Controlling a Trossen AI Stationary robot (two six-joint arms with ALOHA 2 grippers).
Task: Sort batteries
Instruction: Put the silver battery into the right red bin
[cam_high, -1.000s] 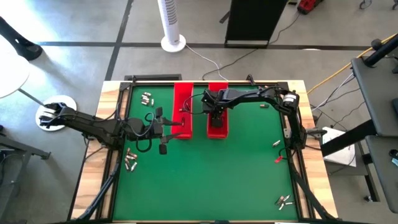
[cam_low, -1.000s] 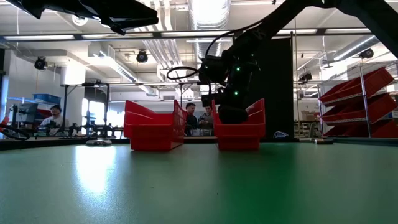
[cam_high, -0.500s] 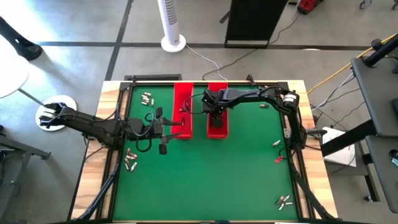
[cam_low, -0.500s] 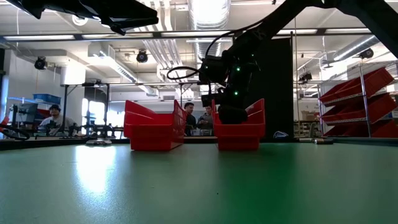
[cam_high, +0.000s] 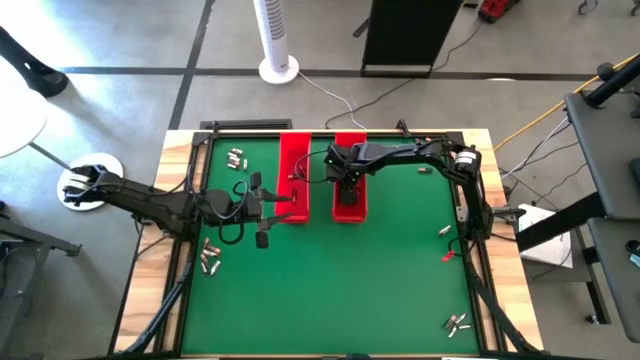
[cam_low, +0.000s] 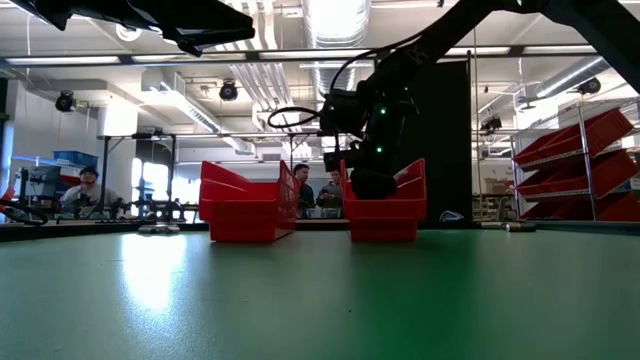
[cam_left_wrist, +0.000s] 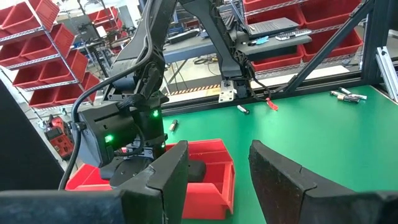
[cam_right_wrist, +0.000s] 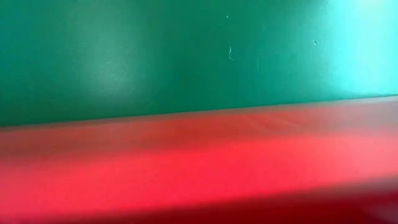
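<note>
nothing shifted over the last second. right gripper (cam_high: 345, 192) hung pinched shut in the right red tray (cam_high: 349, 212), centre frame; left gripper (cam_left_wrist: 214, 180) half-spread, empty. batteries (cam_high: 210, 258) lay lower left, unsorted.

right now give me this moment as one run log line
right gripper: shut, down in right red tray | left gripper: open, empty, beside left red tray | loose batteries: on mat

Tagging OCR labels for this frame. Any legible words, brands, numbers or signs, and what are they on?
None legible in any view.
Batteries: any markings too small to read.
Red trays: no label visible.
Right arm's hand: only green lights, no text.
Shelf bins in the room: no readable labels.
</note>
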